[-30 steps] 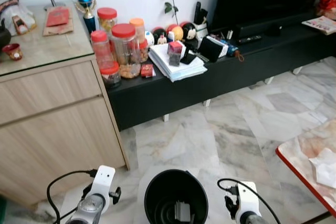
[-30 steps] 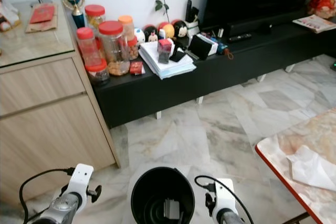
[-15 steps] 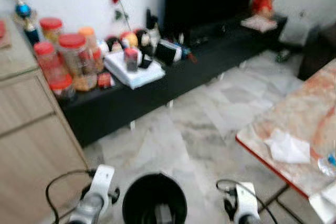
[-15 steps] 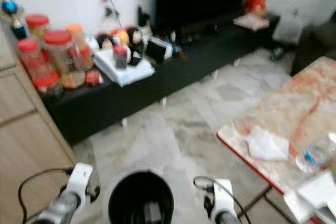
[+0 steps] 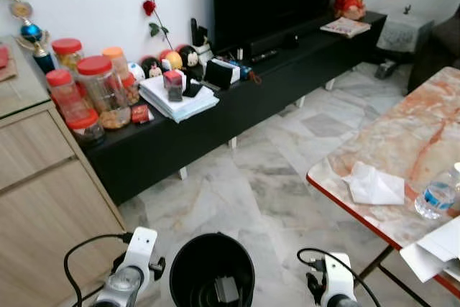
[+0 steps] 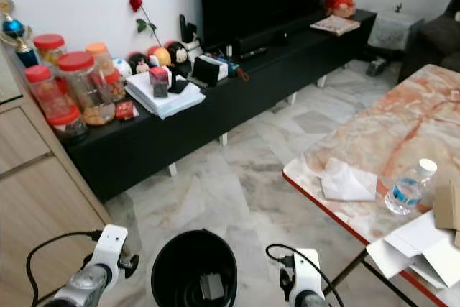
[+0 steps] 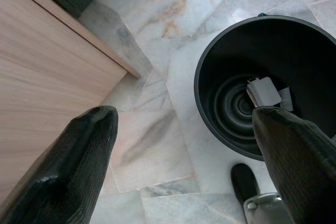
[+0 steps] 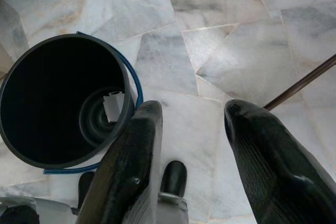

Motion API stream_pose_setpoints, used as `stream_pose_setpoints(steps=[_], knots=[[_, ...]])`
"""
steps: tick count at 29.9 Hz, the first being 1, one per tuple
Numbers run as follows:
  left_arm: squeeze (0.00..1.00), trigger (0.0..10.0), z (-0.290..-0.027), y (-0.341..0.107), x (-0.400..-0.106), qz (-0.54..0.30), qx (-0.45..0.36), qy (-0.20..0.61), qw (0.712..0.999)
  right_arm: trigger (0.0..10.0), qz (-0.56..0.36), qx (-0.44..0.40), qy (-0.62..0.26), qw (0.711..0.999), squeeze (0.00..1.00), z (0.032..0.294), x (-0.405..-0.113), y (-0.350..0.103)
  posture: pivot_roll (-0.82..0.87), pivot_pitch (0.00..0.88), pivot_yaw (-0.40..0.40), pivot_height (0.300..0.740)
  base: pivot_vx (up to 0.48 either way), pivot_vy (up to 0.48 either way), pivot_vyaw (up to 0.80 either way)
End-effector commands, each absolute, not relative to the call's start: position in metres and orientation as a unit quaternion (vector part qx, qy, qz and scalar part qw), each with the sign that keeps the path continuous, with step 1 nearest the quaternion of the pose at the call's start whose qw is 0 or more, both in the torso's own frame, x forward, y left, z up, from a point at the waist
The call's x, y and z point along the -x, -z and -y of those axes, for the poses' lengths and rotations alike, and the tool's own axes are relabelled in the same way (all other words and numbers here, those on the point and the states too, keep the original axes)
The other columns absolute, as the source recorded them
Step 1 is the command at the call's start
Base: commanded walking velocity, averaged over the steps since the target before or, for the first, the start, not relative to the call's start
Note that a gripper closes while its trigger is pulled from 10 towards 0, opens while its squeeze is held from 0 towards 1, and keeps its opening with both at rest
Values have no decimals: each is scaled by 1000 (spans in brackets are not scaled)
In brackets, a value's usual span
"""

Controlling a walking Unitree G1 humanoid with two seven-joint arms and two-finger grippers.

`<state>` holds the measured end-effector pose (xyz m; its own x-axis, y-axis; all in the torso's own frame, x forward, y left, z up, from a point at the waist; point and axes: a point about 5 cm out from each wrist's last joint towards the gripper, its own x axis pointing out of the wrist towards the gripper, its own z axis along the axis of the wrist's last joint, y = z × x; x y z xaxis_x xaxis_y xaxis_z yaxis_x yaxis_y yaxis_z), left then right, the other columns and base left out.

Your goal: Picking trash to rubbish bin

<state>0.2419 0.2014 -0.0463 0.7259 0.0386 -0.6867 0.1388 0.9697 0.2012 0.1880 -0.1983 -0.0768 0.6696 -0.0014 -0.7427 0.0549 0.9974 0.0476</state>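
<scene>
Looking at what could go sideways here: the crumpled white tissue (image 6: 345, 181) sits near the red-trimmed edge of the marble-pattern desk (image 6: 402, 131) at about 3 o'clock, right next to a clear plastic water bottle with a blue label (image 6: 407, 188) and some loose white paper sheets (image 6: 413, 246). My guess is a sloppy reach bumps the bottle over or drags the papers off the desk. The round black plastic rubbish bin (image 5: 212, 271) stands on the marble floor at 6 o'clock, between both arms, with a scrap already in the bottom, so a careless step could kick it too.

Left gripper (image 7: 184, 156) has its fingers spread wide, holding nothing. Right gripper (image 8: 191, 145) also has its fingers apart, empty, hanging over bare floor just beside the bin.
</scene>
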Motion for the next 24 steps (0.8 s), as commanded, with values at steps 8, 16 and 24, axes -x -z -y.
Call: stream_pose_setpoints(steps=[8, 16, 24], knots=[[0, 10000, -202, 47, -241, -373, -128, 29, 919, 10000, -409, -33, 13, 912, 0, 198, -189, 77, 89, 0, 9, 740, 0, 0, -696], [0, 10000, -202, 47, -241, -373, -128, 30, 918, 10000, -401, -37, 17, 915, 0, 199, -190, 75, 89, 0, 9, 740, 0, 0, -258], [0, 10000, -202, 47, -241, -372, -129, 30, 919, 10000, -398, -40, 16, 916, 0, 198, -191, 75, 90, 0, 9, 740, 0, -92, 0]])
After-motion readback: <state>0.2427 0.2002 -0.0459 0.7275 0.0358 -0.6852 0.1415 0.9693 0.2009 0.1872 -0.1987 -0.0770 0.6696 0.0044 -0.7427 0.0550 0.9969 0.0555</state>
